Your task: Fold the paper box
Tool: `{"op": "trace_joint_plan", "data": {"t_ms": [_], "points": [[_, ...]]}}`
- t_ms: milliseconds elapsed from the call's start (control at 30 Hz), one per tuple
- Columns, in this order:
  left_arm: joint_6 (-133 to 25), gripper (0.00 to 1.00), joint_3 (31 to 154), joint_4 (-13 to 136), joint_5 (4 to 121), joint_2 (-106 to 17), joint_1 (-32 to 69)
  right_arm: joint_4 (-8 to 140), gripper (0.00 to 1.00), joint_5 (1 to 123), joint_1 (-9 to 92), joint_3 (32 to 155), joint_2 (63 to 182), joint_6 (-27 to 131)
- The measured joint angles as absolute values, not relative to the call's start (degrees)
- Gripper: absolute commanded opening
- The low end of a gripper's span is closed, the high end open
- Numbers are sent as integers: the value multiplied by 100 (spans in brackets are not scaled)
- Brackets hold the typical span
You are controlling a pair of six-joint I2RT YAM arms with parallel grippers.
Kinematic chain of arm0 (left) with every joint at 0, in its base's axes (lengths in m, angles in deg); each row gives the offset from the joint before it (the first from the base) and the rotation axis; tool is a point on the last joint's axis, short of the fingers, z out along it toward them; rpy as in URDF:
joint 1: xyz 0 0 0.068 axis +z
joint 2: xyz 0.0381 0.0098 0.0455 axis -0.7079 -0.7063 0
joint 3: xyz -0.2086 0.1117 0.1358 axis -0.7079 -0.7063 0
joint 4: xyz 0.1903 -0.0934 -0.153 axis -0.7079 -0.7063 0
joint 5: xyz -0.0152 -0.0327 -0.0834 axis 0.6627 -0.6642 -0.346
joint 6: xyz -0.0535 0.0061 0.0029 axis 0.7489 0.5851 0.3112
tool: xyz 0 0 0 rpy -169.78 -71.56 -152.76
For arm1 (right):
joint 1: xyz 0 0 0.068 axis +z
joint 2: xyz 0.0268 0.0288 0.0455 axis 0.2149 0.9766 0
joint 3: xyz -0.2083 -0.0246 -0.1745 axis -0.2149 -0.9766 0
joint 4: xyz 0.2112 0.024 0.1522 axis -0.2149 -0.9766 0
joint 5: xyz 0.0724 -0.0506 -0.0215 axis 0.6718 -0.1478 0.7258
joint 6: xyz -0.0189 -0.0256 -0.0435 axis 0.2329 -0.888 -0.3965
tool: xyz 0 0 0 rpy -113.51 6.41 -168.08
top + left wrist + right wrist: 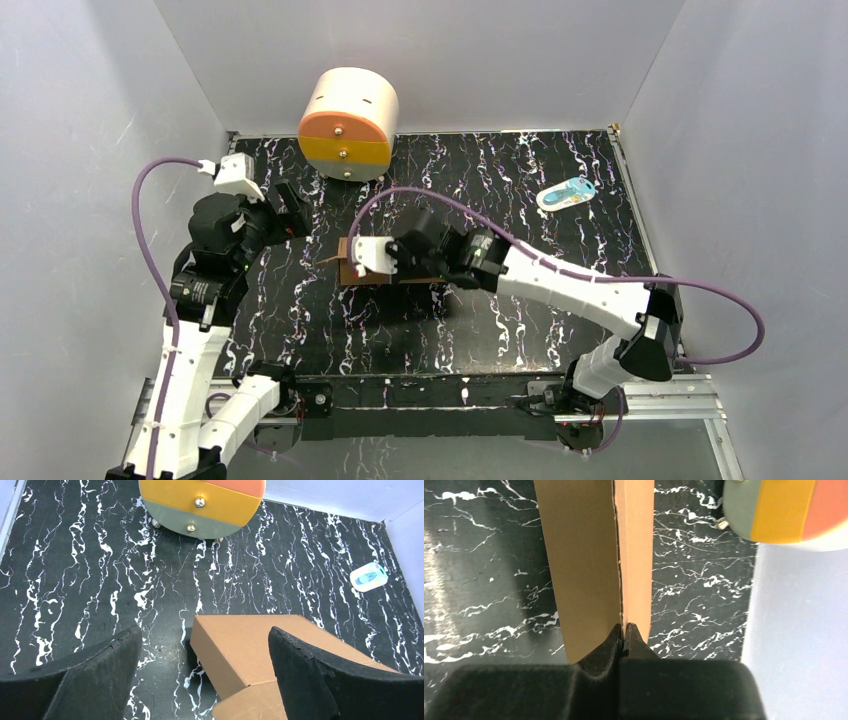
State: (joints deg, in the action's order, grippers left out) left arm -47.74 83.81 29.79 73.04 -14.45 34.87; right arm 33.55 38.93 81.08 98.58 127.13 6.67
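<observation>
The paper box [350, 272] is plain brown cardboard at the middle of the black marbled table, mostly hidden under my right wrist in the top view. The left wrist view shows it as a shallow closed box [250, 650] with a flap at its near corner. My right gripper [624, 630] is shut on a thin cardboard edge of the box [589, 555], which runs straight away from the jaws. My left gripper [205, 675] is open and empty, to the left of the box and apart from it; it also shows in the top view [285, 215].
A round cream drum with orange and yellow drawers [347, 125] stands at the back of the table, also in the left wrist view [200, 500]. A small light-blue and white object [566, 194] lies at the back right. Grey walls enclose the table.
</observation>
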Motion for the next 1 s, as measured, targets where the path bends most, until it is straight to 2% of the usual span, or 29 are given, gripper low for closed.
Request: {"op": "trace_joint_plan", "data": {"t_ms": [267,500,800,1000], "points": [[-4919,93,8171,3134,7274,-1546,3487,1945,0,5724,7045,11334,13391,516],[-5078,93,7513,3386,7160,-1541,3487,1499,3,6723,6420,12217,14024,177],[-5303,93,7304,3641,7145,-1550,3489,1414,10,7272,5926,13443,15141,-238],[-5408,93,7205,3725,7132,-1546,3542,1436,22,7278,5701,13620,15517,-317]]}}
